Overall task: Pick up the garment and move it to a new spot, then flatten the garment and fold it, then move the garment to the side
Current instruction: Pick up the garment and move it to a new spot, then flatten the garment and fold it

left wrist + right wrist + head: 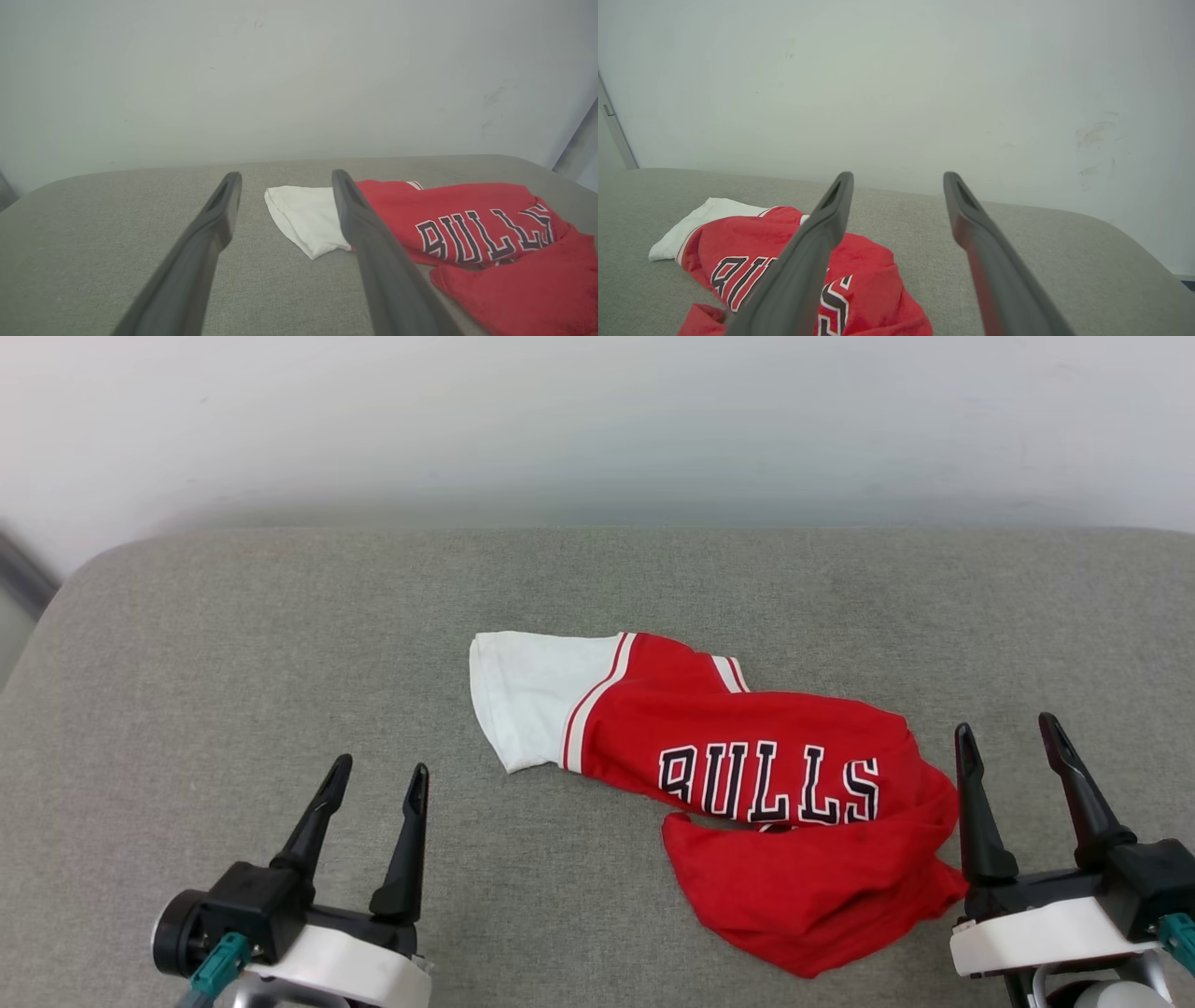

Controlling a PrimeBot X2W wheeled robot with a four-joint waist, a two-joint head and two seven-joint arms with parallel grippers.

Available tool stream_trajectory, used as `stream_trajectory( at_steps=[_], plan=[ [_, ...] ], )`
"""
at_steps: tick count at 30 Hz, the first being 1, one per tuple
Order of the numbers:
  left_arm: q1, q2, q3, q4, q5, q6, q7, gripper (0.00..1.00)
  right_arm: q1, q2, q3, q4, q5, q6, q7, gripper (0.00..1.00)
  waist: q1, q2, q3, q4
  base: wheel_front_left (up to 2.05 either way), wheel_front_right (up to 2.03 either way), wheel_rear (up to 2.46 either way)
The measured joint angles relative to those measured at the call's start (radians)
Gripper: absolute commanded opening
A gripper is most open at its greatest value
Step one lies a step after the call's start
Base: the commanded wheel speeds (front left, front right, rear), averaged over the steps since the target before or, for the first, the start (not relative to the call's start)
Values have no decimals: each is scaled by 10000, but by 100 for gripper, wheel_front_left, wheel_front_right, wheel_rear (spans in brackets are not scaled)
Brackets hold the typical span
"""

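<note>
- Hovering at the near left, the left pincer has its two dark fingers spread apart and empty, over bare grey fabric of the worktop, clear of the garment.
- Centre to right: the garment, a red jersey, lies crumpled on the worktop; its white sleeve points left, "BULLS" lettering faces up, and a red fold bunches at the near right.
- Near right: the right pincer, fingers likewise apart and empty, stands just beside the garment's right edge; it does not touch it.
- Behind: a pale wall backs the worktop's far edge.
</note>
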Motion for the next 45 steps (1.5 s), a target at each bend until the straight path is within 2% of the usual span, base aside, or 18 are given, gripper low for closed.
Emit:
stream_trajectory(
  at_steps=[3,7,13,17,20,23,26,29,31,35,39,45],
  plan=[
    [252,-514,395,-82,336,-368,0,100,10,0,38,6,0,0,0,100,0,0,-26,-26,0,0,0],
    [471,-719,780,-56,803,-867,0,100,12,0,63,-8,10,0,0,100,0,0,-40,-129,0,0,0],
    [174,-669,844,253,986,-1726,0,100,-14,0,180,-67,65,0,0,100,0,0,93,-395,0,0,0],
    [-722,-169,702,418,1011,-2092,451,100,-105,0,226,-171,48,0,0,100,0,0,345,-634,0,0,0],
    [-1712,293,617,454,913,-2299,1379,100,-275,-2,211,-282,33,0,0,100,1,0,639,-846,0,0,0],
    [-2775,901,439,681,570,-2454,2773,100,-402,-2,198,-360,77,0,0,100,0,0,1007,-1085,0,0,0],
    [-3739,1275,309,1055,-656,-2543,4644,100,-500,0,207,-399,159,0,2,100,1,0,1386,-1359,0,0,0],
    [-4616,1979,-77,1392,-1342,-2581,6445,100,-592,-4,186,-405,291,0,2,100,1,0,1722,-1658,0,0,0],
    [-5088,2403,-341,1553,-1825,-2581,7415,100,-671,-6,261,-410,330,0,0,100,1,0,1940,-1833,0,0,0],
    [-5706,2884,-713,1906,-2673,-2583,9003,100,-775,-4,359,-435,395,0,2,100,1,0,2361,-2151,0,0,0],
    [-5990,3237,-871,2336,-2949,-2583,9879,100,-911,-4,395,-464,570,0,2,100,2,0,2729,-2424,0,0,0],
    [-6088,3289,-1066,2627,-2978,-2583,10142,100,-944,-4,462,-512,625,0,0,100,1,0,3207,-2650,0,0,0]
  ],
)
